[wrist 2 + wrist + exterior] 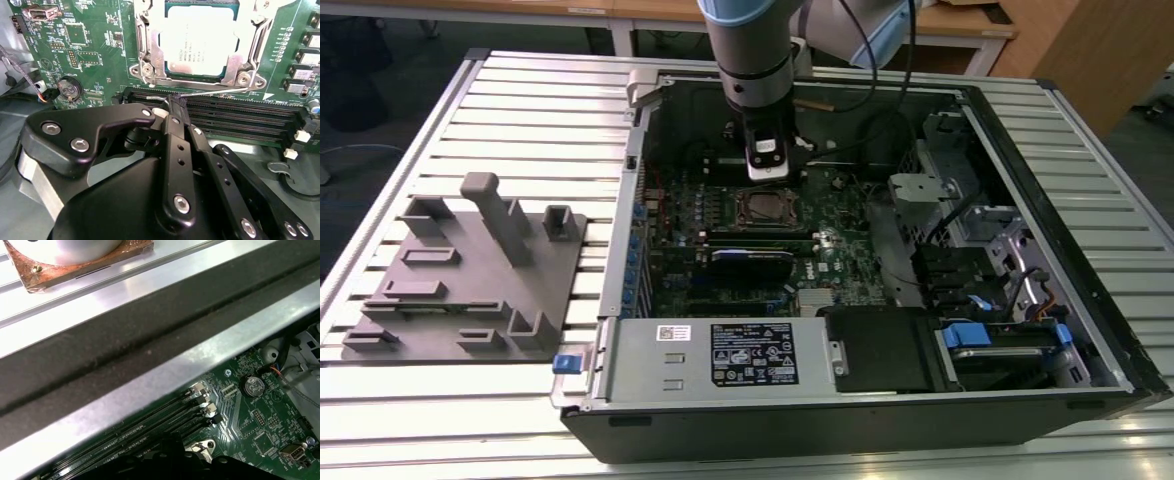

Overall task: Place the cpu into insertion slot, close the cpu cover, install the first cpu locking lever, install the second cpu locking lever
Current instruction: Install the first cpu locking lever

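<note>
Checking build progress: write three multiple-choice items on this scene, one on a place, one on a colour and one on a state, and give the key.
1. Where does the cpu lie?
A in the insertion slot
B on the slatted table
C atop the power supply

2. What colour is the motherboard?
A blue
B green
C red

3. How does the cpu cover stand?
A raised upright
B lowered over the chip
C taken out of the case

Key:
1 A, the chip's silvery top sits inside the socket.
2 B, the board around the socket is green.
3 B, the metal frame lies flat around the chip's edges.
</note>
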Robot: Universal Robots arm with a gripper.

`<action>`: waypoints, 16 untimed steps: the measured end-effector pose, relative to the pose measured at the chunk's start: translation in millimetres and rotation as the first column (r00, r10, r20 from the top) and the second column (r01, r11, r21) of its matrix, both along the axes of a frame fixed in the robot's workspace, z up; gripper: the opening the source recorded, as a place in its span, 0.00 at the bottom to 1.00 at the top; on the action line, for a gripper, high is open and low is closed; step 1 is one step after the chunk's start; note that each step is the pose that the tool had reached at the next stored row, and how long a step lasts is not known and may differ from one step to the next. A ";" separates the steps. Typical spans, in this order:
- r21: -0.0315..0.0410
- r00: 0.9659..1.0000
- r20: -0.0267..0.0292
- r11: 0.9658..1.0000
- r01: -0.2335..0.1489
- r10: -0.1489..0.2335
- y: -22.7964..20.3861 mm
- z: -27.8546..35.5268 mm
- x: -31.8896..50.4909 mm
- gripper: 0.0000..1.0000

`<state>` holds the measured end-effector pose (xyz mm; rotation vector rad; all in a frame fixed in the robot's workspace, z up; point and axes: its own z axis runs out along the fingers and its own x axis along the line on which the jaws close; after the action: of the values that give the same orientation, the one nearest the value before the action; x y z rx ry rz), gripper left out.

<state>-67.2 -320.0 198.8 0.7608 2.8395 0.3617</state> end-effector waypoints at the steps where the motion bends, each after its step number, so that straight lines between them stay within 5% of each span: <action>1: 0.000 1.000 0.000 1.000 0.000 0.000 0.0 0.0 0.0 0.11; 16: -0.001 1.000 0.002 1.000 -0.009 0.009 -0.1 -2.6 -0.6 0.11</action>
<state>-67.7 -320.1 196.2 0.7466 2.8417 0.3628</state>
